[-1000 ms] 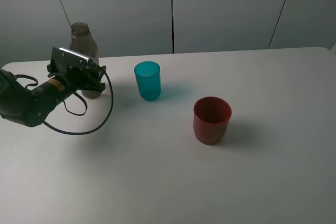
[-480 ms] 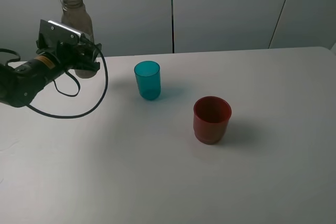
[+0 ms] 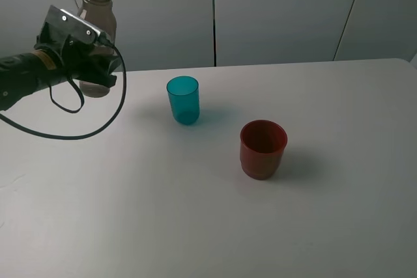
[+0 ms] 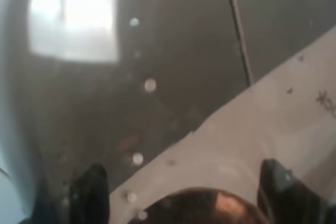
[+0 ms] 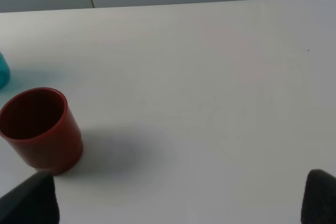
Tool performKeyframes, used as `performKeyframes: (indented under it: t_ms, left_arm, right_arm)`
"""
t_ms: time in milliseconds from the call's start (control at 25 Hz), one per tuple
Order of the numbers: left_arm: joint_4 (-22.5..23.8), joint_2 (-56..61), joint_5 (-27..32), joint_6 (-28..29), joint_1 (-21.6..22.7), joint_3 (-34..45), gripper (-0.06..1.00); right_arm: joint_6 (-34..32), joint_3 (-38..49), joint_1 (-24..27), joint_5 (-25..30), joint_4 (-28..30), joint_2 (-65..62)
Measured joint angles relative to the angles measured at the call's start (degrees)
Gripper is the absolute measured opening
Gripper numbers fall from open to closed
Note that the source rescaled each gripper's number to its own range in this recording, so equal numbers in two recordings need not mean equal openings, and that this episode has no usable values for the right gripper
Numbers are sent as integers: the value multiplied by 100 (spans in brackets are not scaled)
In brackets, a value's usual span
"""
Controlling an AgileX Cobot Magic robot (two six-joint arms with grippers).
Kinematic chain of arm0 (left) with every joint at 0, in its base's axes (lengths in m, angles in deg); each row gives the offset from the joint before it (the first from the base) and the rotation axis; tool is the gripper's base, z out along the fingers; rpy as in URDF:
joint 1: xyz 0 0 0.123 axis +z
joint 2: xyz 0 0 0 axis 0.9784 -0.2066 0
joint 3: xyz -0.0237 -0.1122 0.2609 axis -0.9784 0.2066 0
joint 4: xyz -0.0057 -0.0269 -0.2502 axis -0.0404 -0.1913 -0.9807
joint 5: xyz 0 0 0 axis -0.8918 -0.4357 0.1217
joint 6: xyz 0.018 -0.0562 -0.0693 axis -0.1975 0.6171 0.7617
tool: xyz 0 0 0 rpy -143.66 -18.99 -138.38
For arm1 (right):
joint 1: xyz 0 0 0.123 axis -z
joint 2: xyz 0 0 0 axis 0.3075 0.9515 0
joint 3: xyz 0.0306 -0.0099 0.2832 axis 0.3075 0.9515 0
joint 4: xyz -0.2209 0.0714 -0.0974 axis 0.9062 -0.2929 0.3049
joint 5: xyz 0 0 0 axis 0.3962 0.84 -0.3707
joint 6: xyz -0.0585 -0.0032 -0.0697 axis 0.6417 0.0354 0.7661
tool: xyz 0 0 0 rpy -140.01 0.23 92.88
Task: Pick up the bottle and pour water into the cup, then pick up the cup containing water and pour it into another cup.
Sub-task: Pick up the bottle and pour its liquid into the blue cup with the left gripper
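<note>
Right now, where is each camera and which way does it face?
Exterior high: up high, looks down the table at left end effector holding the bottle.
Left wrist: left arm, close on the bottle; both fingers show.
Right wrist: right arm, facing the red cup; both fingers show.
Shared: exterior and right wrist see the red cup.

No text, brand or number was legible in any view. A small yellow label [image 3: 44, 60] on the left arm [image 3: 23, 77] was too small to read. Dark marks [image 4: 326, 102] at the left wrist view's edge were blurred and cut off.
</note>
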Motion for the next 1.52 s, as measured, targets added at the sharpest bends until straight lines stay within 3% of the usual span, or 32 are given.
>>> performKeyframes:
  t_ms: [240,640,1000,1520]
  left_arm:
    - [23,111,486,-516,-223,0,1]
    - [-375,116,915,-1460,-577,0,1]
    - [-1268,116,1004,-2717,-797,0,1]
    - [-1602,55,928,-3402,-832,0,0]
  right_arm:
    - [0,0,0,0,0,0]
    - [0,0,0,0,0,0]
    - [0,0,0,0,0,0]
    - [0,0,0,0,0,0]
